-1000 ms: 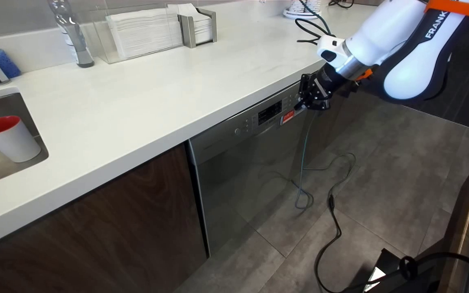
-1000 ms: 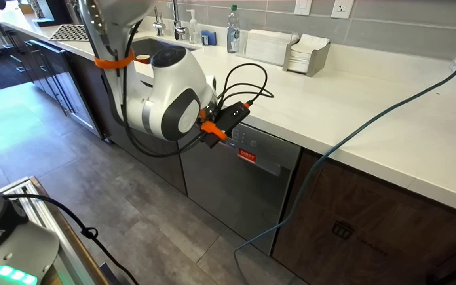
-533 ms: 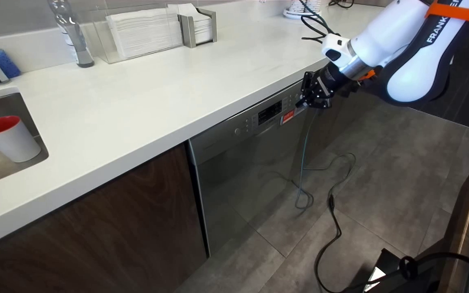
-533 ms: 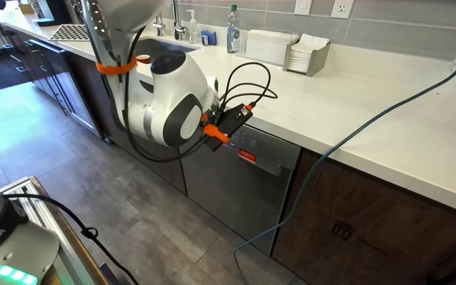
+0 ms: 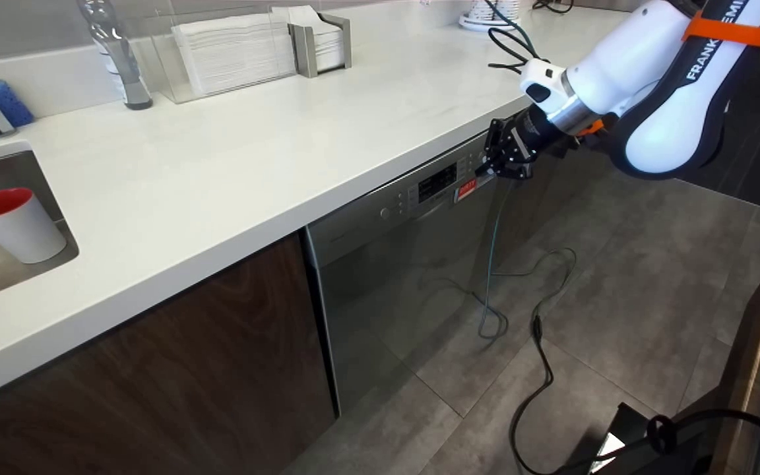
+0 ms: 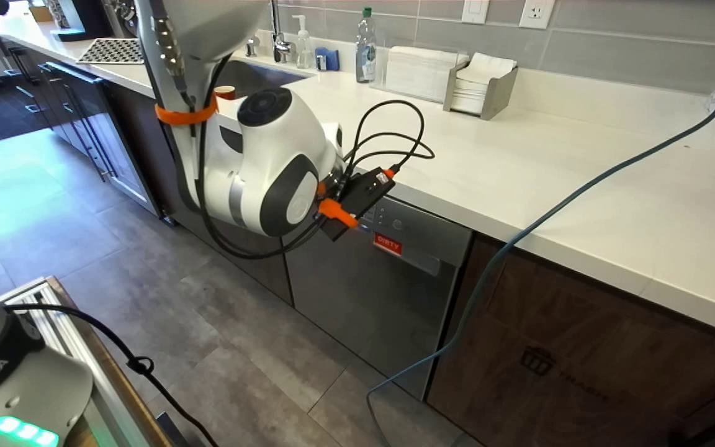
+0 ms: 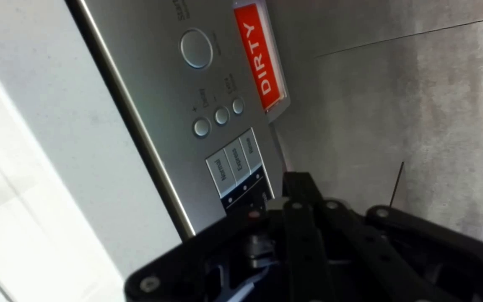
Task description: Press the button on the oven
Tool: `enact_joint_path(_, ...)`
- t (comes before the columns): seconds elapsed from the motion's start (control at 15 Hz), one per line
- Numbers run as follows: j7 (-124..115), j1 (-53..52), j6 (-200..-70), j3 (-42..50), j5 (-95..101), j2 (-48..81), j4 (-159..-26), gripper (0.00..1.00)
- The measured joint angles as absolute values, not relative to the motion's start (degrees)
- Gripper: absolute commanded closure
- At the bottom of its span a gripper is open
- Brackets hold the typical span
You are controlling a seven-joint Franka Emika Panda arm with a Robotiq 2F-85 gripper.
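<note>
The black jaws look clenched, nothing seen between them, close by the grey metal control panel [image 7: 170, 92]; contact cannot be told. Beyond them, the round silver buttons [image 7: 221, 116] should need a light, square push, no grip. The built-in stainless-steel dishwasher [image 5: 386, 297], facing them beneath the white bench [image 5: 221, 152], should be heavy, rigid, slick.

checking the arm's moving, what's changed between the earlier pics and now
The arm sank slightly in both exterior views, while the end effector barely shifted. Nothing was visibly gripped or released. The dishwasher, DIRTY label and cup stayed put.
</note>
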State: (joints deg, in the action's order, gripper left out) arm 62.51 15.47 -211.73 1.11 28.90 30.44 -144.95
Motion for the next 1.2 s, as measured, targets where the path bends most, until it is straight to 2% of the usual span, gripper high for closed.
enact_joint_path(1.2,61.1,13.9,-213.7,2.1,28.9,35.2,-139.6,1.0)
